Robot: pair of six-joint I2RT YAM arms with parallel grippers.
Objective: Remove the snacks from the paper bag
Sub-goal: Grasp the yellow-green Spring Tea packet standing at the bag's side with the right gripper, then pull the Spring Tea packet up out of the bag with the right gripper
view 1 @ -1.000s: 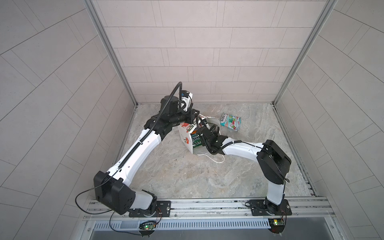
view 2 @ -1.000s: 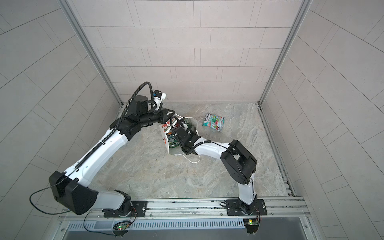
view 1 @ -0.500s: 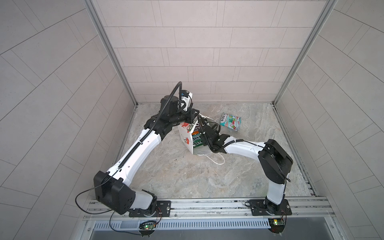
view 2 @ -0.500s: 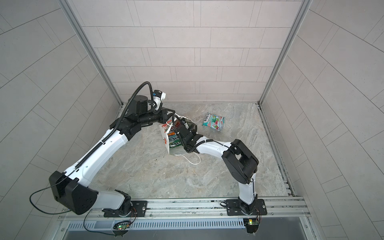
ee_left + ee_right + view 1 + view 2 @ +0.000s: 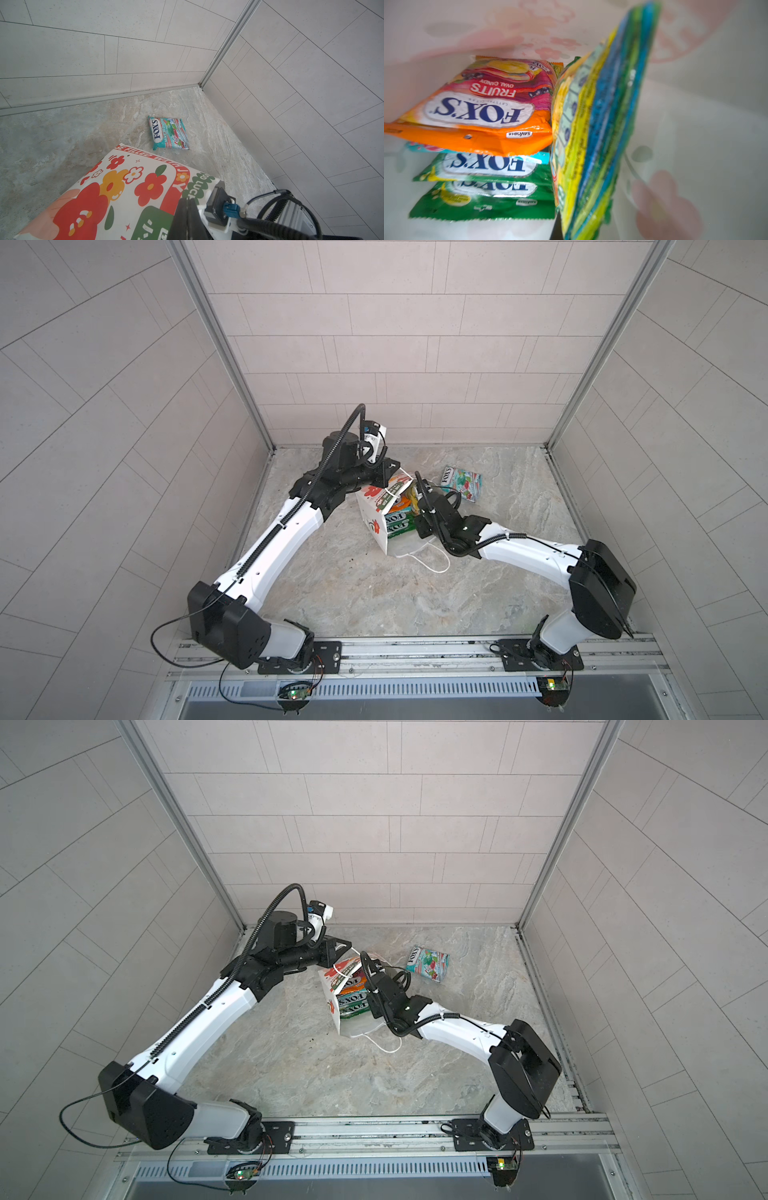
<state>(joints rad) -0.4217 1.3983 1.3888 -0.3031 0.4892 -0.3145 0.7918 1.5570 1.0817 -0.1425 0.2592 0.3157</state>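
Observation:
The white paper bag (image 5: 374, 512) (image 5: 331, 988) with red flowers lies on its side, mouth facing right. My left gripper (image 5: 388, 473) (image 5: 188, 201) is shut on its upper cord handle. My right gripper (image 5: 417, 508) (image 5: 560, 226) reaches into the mouth and is shut on a green-yellow snack packet (image 5: 593, 133), seen edge-on. Inside lie an orange-red packet (image 5: 483, 108) (image 5: 401, 502), a teal one (image 5: 542, 154) under it, and two green ones (image 5: 483, 199) (image 5: 397, 527). Another teal packet (image 5: 463, 485) (image 5: 428, 966) (image 5: 168, 133) lies on the floor behind the bag.
Tiled walls close the marble floor (image 5: 353, 589) on the left, back and right. A white cord handle (image 5: 432, 564) trails on the floor in front of the bag. A metal rail (image 5: 415, 649) carrying both arm bases runs along the front edge.
The right gripper has closed on the green-yellow packet inside the bag, and the right arm has drawn back a little to the right. The left arm holds still.

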